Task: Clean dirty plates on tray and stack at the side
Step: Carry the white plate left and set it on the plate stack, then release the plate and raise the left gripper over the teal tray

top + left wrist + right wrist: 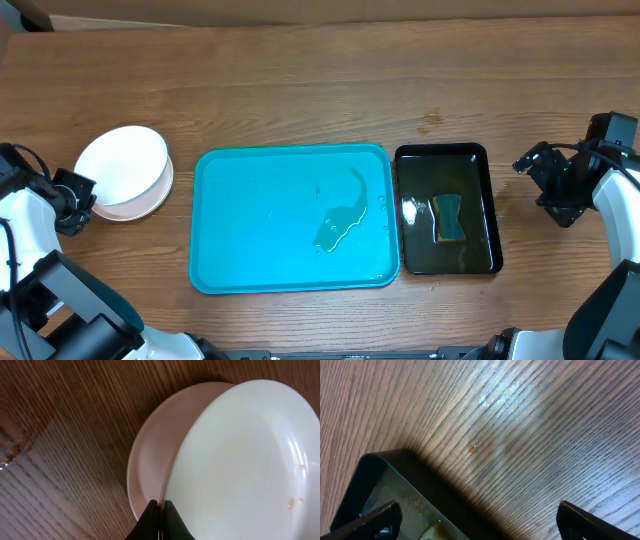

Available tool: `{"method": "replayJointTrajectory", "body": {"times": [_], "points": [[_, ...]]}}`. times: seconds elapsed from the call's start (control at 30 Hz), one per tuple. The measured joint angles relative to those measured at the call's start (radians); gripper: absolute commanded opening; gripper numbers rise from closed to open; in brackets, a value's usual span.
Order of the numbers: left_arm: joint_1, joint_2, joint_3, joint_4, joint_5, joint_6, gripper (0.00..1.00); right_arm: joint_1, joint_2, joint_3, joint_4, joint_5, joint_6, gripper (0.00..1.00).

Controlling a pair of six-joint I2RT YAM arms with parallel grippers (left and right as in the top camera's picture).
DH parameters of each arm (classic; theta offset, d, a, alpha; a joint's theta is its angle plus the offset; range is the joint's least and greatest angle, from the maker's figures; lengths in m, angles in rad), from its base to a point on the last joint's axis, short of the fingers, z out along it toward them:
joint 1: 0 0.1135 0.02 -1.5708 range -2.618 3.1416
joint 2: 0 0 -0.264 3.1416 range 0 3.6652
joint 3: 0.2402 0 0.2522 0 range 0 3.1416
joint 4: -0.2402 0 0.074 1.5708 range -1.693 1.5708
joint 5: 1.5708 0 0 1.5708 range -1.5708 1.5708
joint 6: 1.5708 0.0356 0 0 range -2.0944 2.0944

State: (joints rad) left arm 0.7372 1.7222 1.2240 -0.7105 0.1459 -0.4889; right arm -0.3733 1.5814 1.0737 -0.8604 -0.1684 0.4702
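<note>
The plates are left of the tray, a white plate (120, 165) held up in my left gripper and a pinkish-white one (152, 203) beneath on the table. In the left wrist view the top plate (240, 460) is held offset over the lower plate (155, 445) and has small brown specks near its right side. My left gripper (86, 190) (160, 506) is shut, with the top plate's rim running into its jaws. The turquoise tray (250, 230) holds no plates, only a puddle of water (340, 215). My right gripper (535, 185) (477, 520) is open and empty above the table.
A glossy black tray (445, 151) stands right of the turquoise tray, with water and a green-yellow sponge (449, 217) in it. Its corner shows in the right wrist view (385, 480). Bare wood table lies behind and around both trays.
</note>
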Motion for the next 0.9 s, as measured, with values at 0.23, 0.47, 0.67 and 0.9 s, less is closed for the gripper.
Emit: {"method": "replayJointTrajectory", "body": {"times": [0.23, 0.47, 0.67, 0.9], "points": [[-0.001, 0.000, 0.000, 0.017, -0.032, 0.009, 0.33, 0.000, 0.000, 0.000, 0.000, 0.000, 0.000, 1.00], [-0.015, 0.000, 0.000, 0.029, -0.008, 0.018, 0.80, 0.000, 0.000, 0.000, 0.000, 0.000, 0.001, 1.00], [-0.092, 0.000, 0.000, 0.037, 0.100, 0.052, 0.84, 0.000, 0.000, 0.000, 0.000, 0.000, 0.000, 1.00], [-0.313, 0.000, 0.000, -0.038, 0.161, 0.127, 0.83, 0.000, 0.000, 0.000, 0.000, 0.000, 0.000, 1.00]]}}
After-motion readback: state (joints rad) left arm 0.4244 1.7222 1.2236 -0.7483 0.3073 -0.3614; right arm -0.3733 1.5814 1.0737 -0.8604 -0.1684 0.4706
